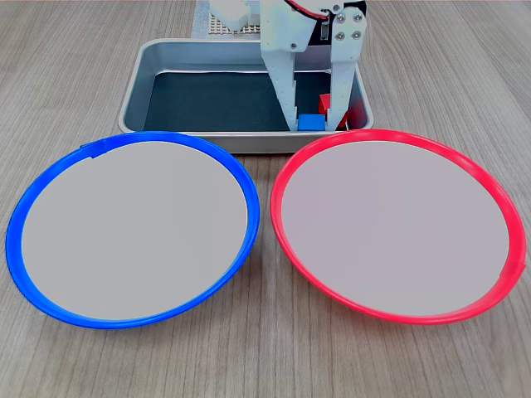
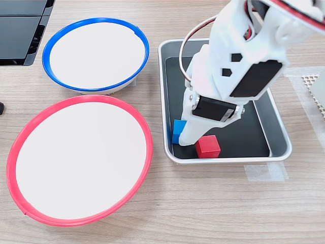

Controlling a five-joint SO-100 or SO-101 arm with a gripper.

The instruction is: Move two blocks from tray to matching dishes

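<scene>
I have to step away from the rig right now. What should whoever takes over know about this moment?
Gripper: down in the tray, fingers either side of the blue block; whether it has closed on the block cannot be told.
Blue block: on the tray's black mat, near the wall closest to the dishes.
Red block: in the tray, right beside the blue one.
Blue-rimmed dish and red-rimmed dish: both hold nothing, side by side in front of the tray in the first exterior view.
Done: no block moved yet.
Left: blue block to the blue-rimmed dish, red block to the red-rimmed dish.
</scene>
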